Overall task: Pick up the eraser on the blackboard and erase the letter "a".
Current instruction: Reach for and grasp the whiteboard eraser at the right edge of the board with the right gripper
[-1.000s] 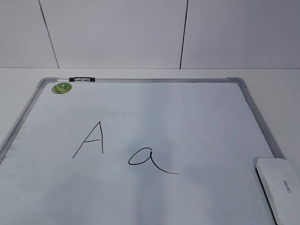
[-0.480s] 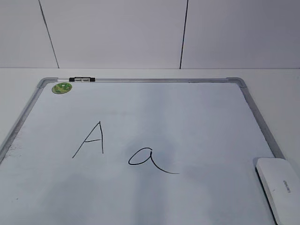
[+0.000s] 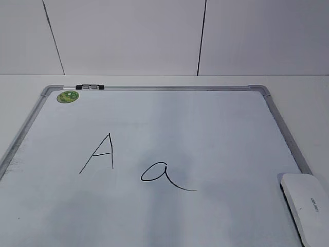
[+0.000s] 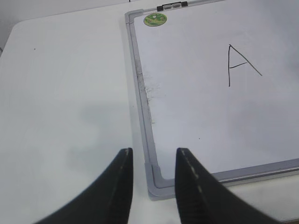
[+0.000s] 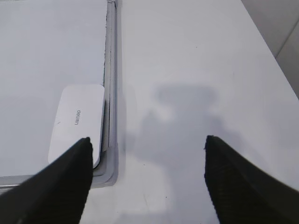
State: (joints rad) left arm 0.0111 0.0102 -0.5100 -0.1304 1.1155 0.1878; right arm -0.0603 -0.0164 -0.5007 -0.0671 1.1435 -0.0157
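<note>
Fingers of the right gripper [image 5: 147, 175] are spread wide and hold nothing; they hang above the white bench [image 5: 187, 70]. The white rounded-rectangular plastic eraser [image 5: 77, 123] with small grey lettering lies just ahead of the left one of these two fingers, and the tip of that finger covers the near corner of the eraser in the right wrist view. I cannot tell if they touch. The eraser lies flat on the large white dry-erase blackboard [image 5: 46, 56], in its corner, with one long side just beside the silver-grey metal frame. The other finger is well apart from the eraser, over bare bench.

Fingers of the left gripper [image 4: 152, 179] stand partly apart with a narrow gap, and nothing is between them. The near rounded corner of the blackboard [image 4: 154, 186] shows in this gap. Ahead of these fingers, far along the frame, there is a round green sticker [image 4: 155, 19], and to the right of it a small black-and-white marker [image 4: 172, 6] lies on the far edge.

In the exterior view no gripper shows. The thin black handwritten lowercase letter "a" [image 3: 160, 175] is complete near the middle of the blackboard [image 3: 205, 128], with an angular capital "A" [image 3: 100, 153] beside it. The eraser [image 3: 307, 206] lies at the lower right corner, well apart from both letters.
</note>
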